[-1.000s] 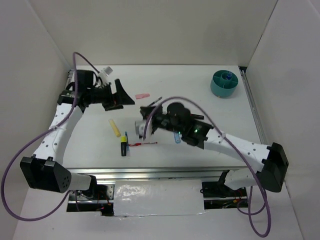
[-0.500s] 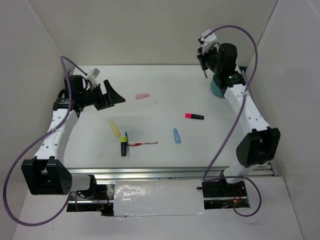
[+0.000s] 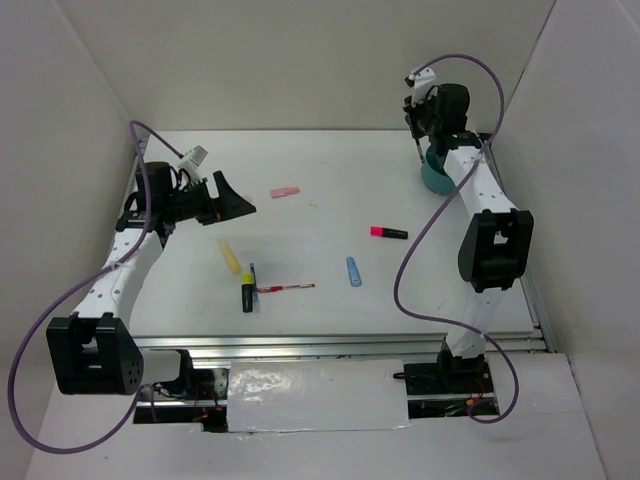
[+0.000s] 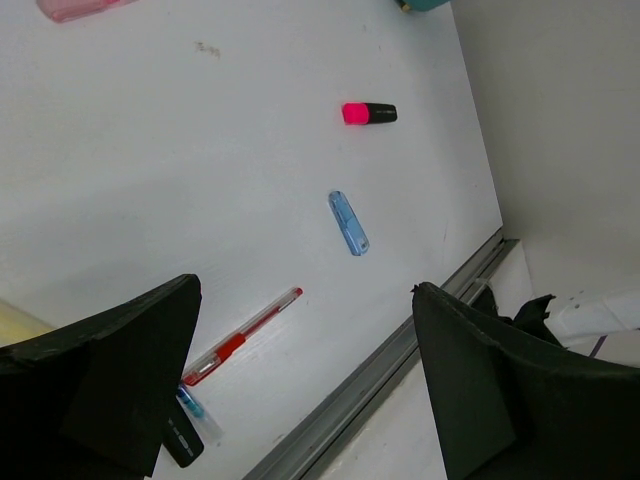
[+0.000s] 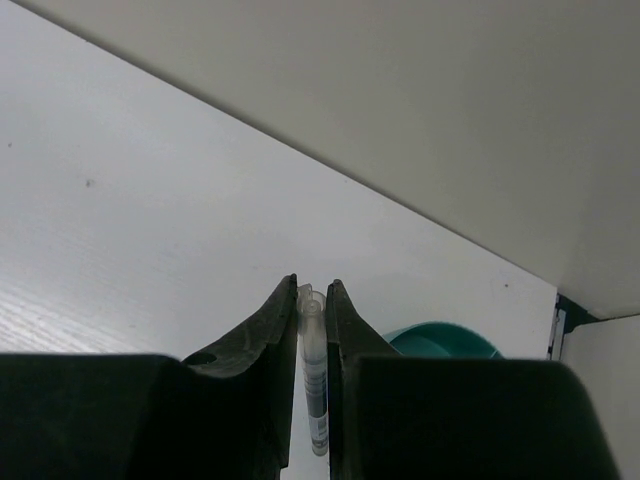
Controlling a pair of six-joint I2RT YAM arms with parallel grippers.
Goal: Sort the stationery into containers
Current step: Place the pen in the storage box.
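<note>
Up at the far corner, the right gripper (image 5: 312,291) was clamped on a thin clear pen (image 5: 314,385), its tip near the rim of the teal organiser cup (image 5: 441,341). Released off-centre, it could glance off that rim and roll away. The left gripper (image 3: 229,195) hung wide open.

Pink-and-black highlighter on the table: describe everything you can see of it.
The pink-and-black highlighter is short and stubby, seemingly plastic: a black barrel with a bright pink end. It lies flat on the white table, right of centre, pink end toward the left arm's side. Nothing touches it; a small blue marker lies apart, nearer the bases.
</note>
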